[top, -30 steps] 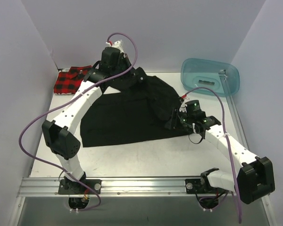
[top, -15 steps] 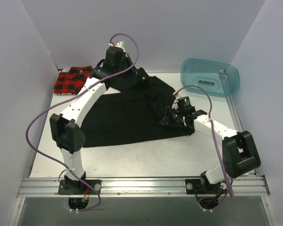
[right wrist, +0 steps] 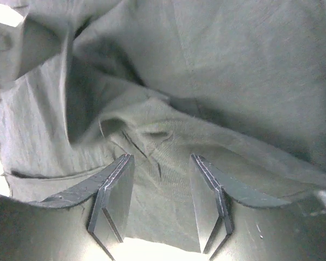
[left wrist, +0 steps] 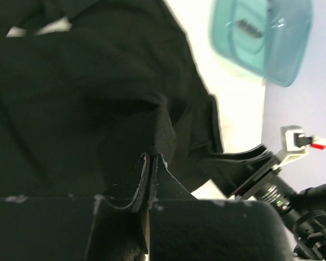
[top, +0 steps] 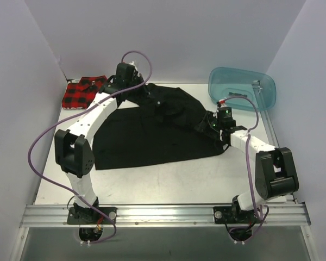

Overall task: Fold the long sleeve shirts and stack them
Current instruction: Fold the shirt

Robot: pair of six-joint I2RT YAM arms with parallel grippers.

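Black shirt: lower the held side
Left gripper: clamped on it, far edge
Right gripper: parted, empty

No text, brand or number can be read in any view. The translucent teal plastic tub carries a dark marking, too blurred to make out.

- Robotics lab test cell: plain pale wall panels box in a white table.
- Left arm and right arm sit bolted to an aluminium rail, with a purple cable looping alongside.
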